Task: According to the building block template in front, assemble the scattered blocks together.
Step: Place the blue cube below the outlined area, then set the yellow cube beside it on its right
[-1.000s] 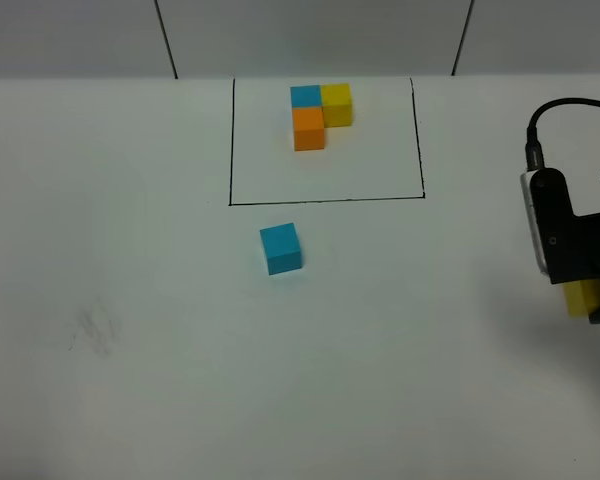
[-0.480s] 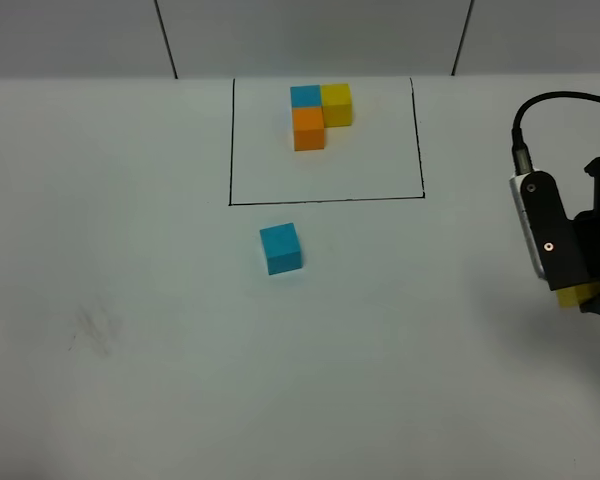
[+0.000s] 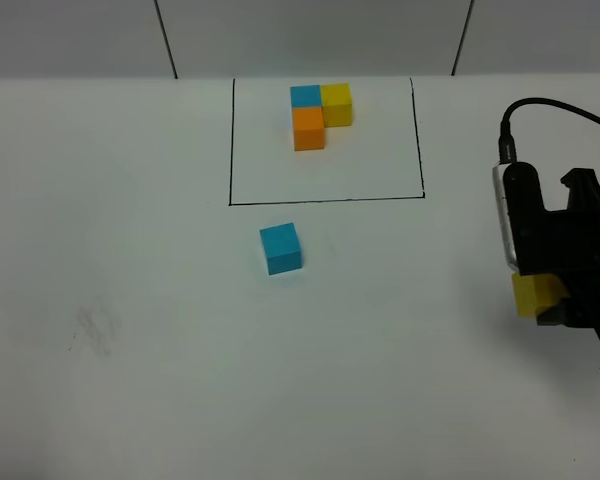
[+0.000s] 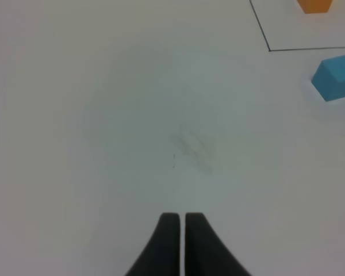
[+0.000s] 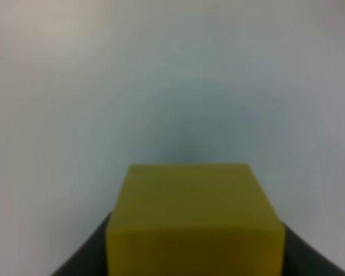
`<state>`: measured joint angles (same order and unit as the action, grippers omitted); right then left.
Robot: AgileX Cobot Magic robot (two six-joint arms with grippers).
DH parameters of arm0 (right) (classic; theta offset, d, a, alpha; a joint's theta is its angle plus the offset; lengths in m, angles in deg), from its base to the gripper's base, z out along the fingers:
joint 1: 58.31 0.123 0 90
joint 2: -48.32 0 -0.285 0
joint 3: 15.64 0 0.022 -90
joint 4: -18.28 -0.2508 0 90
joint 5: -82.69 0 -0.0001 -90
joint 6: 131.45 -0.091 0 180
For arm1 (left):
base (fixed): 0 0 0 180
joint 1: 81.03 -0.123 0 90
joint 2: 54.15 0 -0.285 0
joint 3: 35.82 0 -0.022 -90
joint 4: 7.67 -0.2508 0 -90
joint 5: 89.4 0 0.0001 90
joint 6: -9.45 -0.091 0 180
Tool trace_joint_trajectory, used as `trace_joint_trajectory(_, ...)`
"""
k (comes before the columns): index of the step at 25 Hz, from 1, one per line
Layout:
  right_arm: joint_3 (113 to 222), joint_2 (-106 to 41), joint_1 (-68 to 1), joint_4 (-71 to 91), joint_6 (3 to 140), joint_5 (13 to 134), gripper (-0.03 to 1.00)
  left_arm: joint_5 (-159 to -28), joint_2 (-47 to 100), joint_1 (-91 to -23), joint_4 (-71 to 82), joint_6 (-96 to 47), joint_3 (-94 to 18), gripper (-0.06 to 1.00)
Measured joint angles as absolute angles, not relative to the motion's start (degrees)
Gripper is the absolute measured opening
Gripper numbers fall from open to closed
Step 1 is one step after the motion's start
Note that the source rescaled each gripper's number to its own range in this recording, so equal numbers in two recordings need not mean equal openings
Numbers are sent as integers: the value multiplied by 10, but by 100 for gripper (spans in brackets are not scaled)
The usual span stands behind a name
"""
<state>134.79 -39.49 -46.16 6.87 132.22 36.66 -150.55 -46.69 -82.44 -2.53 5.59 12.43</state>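
Step in hand, by the look of it: bringing the yellow block over. Hovering on the left with the left claw point(image 4: 177, 218) pinched all the way together, gripping nothing, only bare table point(image 3: 130, 300) under it. Leaving the loose blue block point(image 3: 280, 248) sitting just outside the black frame, near the template point(image 3: 315, 115). Not seeing the loose orange block anywhere. Holding the yellow block point(image 3: 536, 293) far on the right in the right claw point(image 3: 558, 302), jaws about half apart and squeezing its sides. Next, likely needing to carry it leftward and set it snug against the blue block's right side, matching the template.
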Motion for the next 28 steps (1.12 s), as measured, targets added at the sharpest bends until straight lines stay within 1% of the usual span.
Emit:
trace_joint_trajectory(6,1348,-417,-462,68,1322,383,51,-1505,-467,-824,-25,56,124,0)
trace_joint_trajectory(9,1365,-428,-462,69,1322,382,51,-1505,-467,-824,-25,56,124,0)
trace_joint_trajectory(16,1463,-462,-459,80,1324,315,51,-1505,-467,-824,-25,56,124,0)
trace_joint_trajectory(21,1531,-480,-423,98,1322,285,51,-1505,-467,-824,-25,56,124,0)
trace_joint_trajectory(28,1626,-548,-372,106,1312,244,51,-1505,-467,-824,-25,56,124,0)
